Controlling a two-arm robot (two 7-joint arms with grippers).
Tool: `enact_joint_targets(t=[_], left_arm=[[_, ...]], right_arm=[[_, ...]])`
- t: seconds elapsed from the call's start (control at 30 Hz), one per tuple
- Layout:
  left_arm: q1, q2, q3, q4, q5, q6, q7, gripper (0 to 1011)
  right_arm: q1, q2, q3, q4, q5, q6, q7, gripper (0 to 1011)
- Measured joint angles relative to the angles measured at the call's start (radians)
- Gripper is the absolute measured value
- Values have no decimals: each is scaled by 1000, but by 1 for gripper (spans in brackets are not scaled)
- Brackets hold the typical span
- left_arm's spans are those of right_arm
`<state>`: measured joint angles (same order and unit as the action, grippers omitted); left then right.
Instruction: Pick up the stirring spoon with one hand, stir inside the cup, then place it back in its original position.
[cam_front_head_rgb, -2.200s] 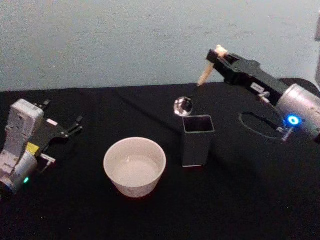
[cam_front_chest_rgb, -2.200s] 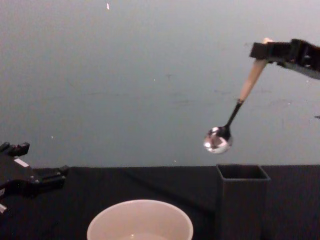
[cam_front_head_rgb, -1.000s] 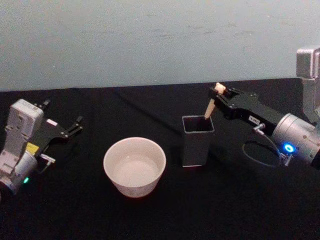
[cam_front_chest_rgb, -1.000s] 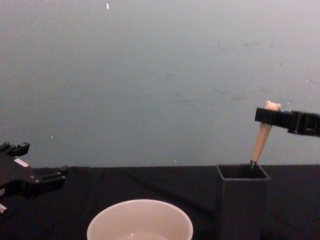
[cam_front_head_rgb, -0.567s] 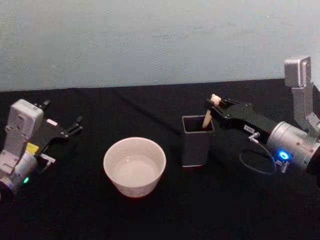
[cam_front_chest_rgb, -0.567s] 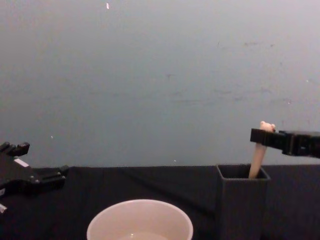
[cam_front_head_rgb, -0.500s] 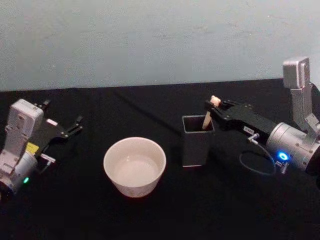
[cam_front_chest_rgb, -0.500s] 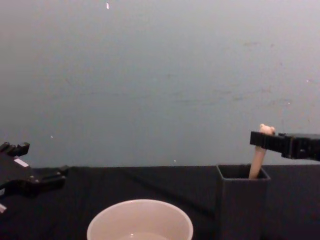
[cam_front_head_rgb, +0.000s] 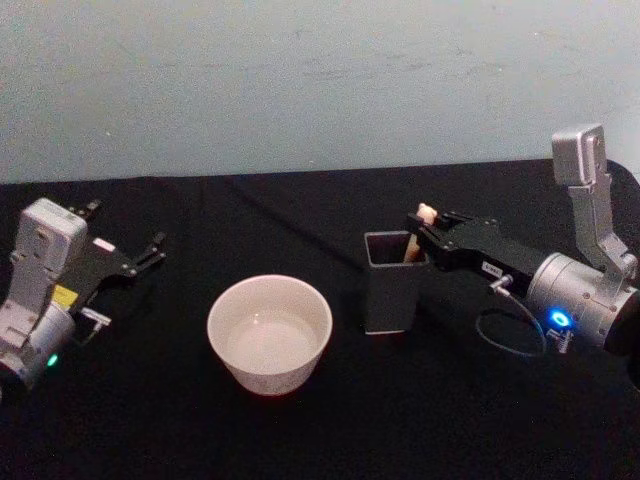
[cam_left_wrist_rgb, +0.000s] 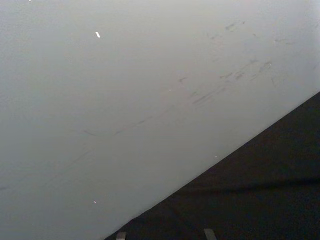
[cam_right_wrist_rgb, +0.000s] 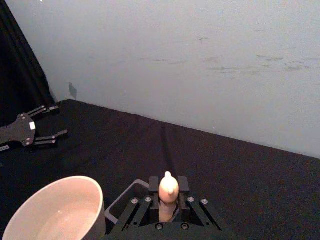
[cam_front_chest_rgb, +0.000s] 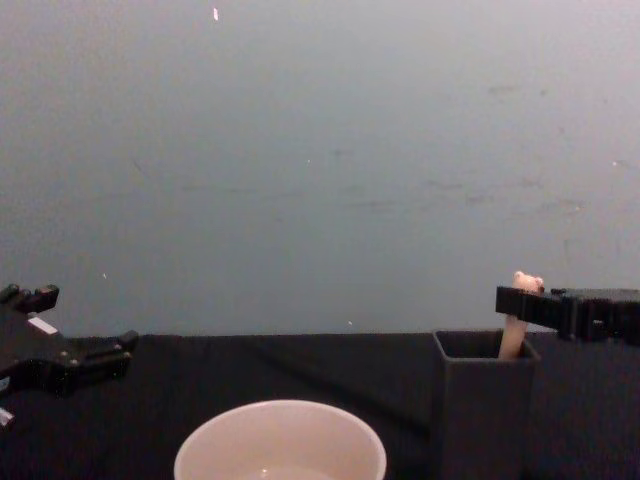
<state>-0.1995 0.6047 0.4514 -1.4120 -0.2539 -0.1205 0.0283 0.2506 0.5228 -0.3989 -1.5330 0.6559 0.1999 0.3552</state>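
Note:
The stirring spoon (cam_front_head_rgb: 419, 232) stands in the dark grey square holder (cam_front_head_rgb: 392, 292), its cream handle and bear head (cam_front_chest_rgb: 526, 284) poking above the rim; its bowl is hidden inside. My right gripper (cam_front_head_rgb: 423, 228) is shut on the handle top, seen from behind in the right wrist view (cam_right_wrist_rgb: 168, 192) with the bear head (cam_right_wrist_rgb: 168, 185) between the fingers. The off-white cup (cam_front_head_rgb: 269, 333) sits left of the holder, also in the chest view (cam_front_chest_rgb: 280, 442) and the right wrist view (cam_right_wrist_rgb: 55, 210). My left gripper (cam_front_head_rgb: 150, 250) rests open at the far left, apart from everything.
A black cloth (cam_front_head_rgb: 320, 420) covers the table, with a pale wall (cam_front_head_rgb: 300, 70) behind it. A crease runs across the cloth behind the holder. A looped cable (cam_front_head_rgb: 510, 325) hangs under the right wrist.
My right gripper has come down with the spoon, lowering its bowl from above the holder into it. The handle now shows less above the rim. The left arm stayed still.

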Motion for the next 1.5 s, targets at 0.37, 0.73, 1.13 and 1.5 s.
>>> enact_joint_targets(t=[0.37, 0.73, 1.13, 1.5], left_arm=[[0, 0, 0, 0, 0, 0, 0, 1001], [0, 0, 0, 0, 0, 0, 0, 1001], [0, 0, 0, 0, 0, 0, 0, 1001], [0, 0, 0, 0, 0, 0, 0, 1001]], right_arm=[[1, -6, 0, 4, -14, 11, 1, 222], [1, -5, 1, 4, -13, 10, 0, 221], [1, -4, 1, 3, -11, 8, 0, 386], [1, -4, 1, 2, -9, 7, 0, 726]])
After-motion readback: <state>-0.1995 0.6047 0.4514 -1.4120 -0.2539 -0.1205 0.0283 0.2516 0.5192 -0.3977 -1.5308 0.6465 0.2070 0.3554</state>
